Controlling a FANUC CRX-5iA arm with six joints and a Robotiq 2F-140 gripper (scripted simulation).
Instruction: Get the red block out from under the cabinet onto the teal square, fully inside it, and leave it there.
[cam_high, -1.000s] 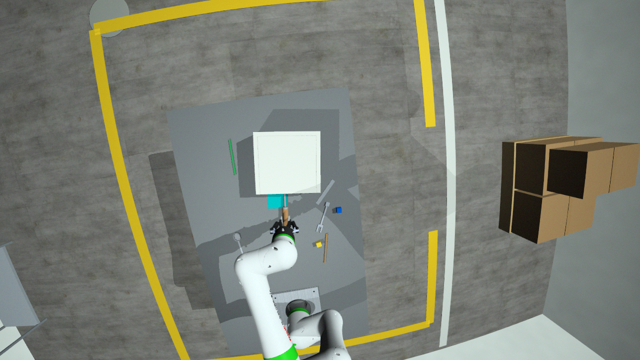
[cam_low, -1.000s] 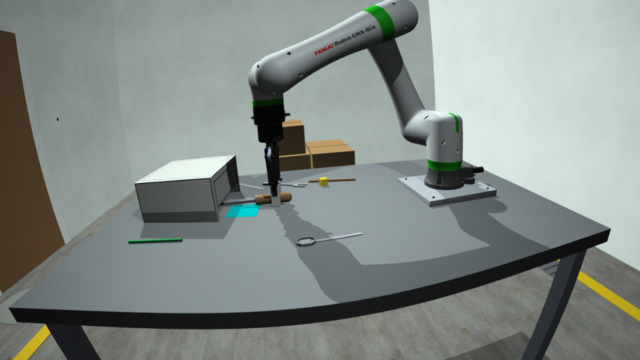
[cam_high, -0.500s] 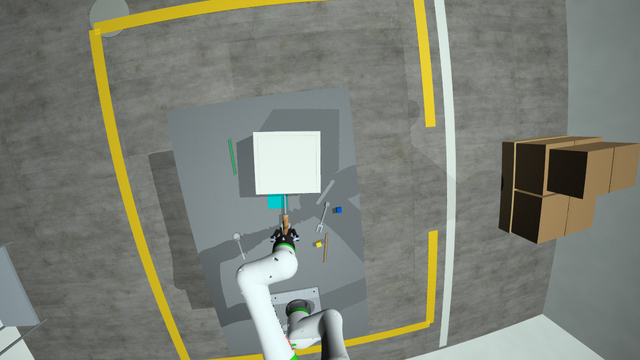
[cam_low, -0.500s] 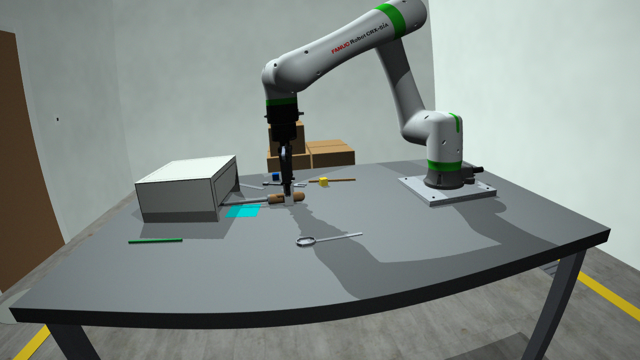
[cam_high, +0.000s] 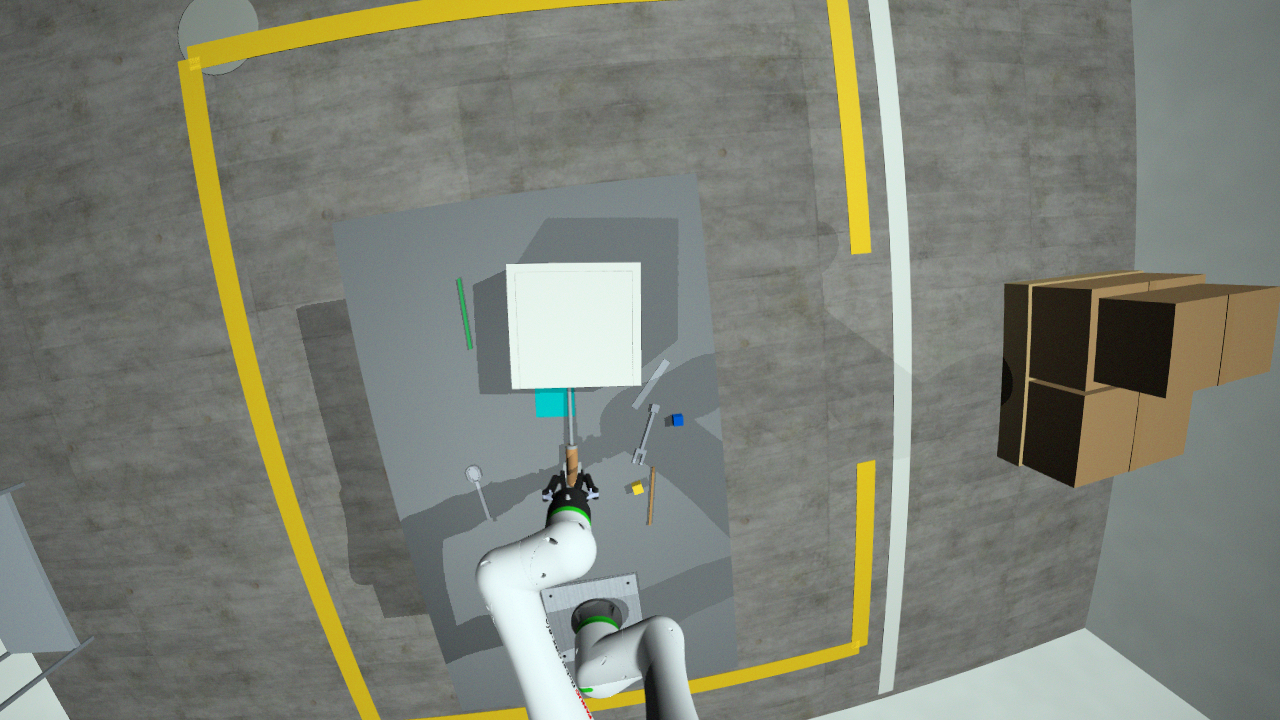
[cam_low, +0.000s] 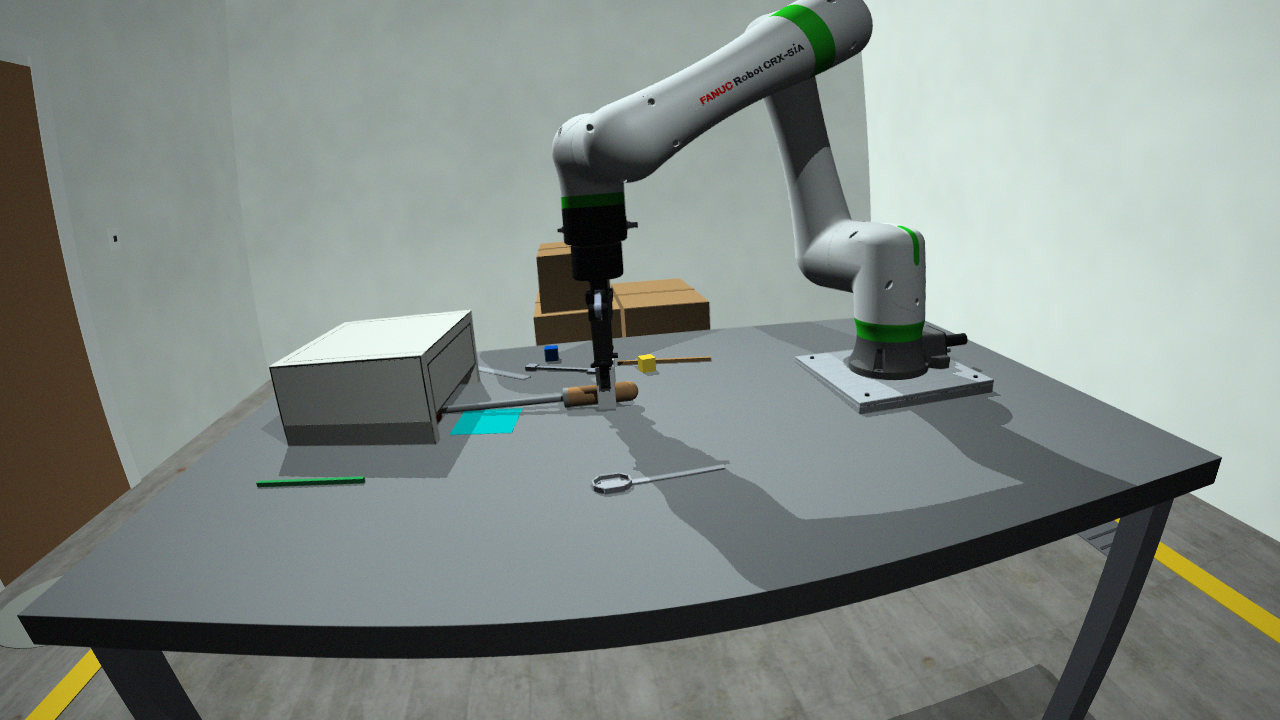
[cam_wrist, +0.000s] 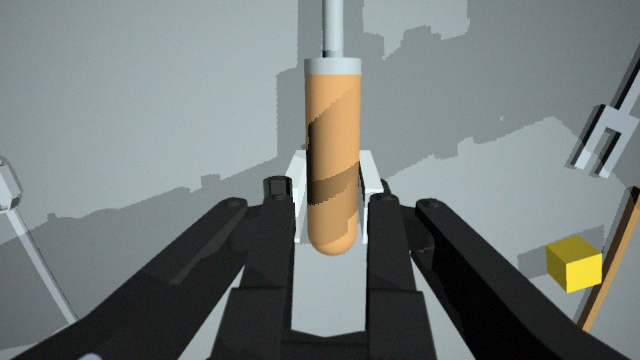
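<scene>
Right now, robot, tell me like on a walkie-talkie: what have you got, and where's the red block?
Gripper shut on wooden-handled tool. Red block not visible, presumably under cabinet. Teal square bare; tool shaft runs beside it.

The tool's shaft (cam_low: 501, 404) reaches under the cabinet (cam_low: 371, 376) (beside the square (cam_low: 483, 422)).

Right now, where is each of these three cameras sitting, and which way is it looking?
Top: overhead, looking straight down on the table, white cabinet and the arm's elbow.
Exterior: beside the table, facing the whole arm and its base.
Wrist: on the arm's end, looking along the black fingers shut on a wooden tool handle.
All three show the handle; top and exterior share the teal square.
</scene>
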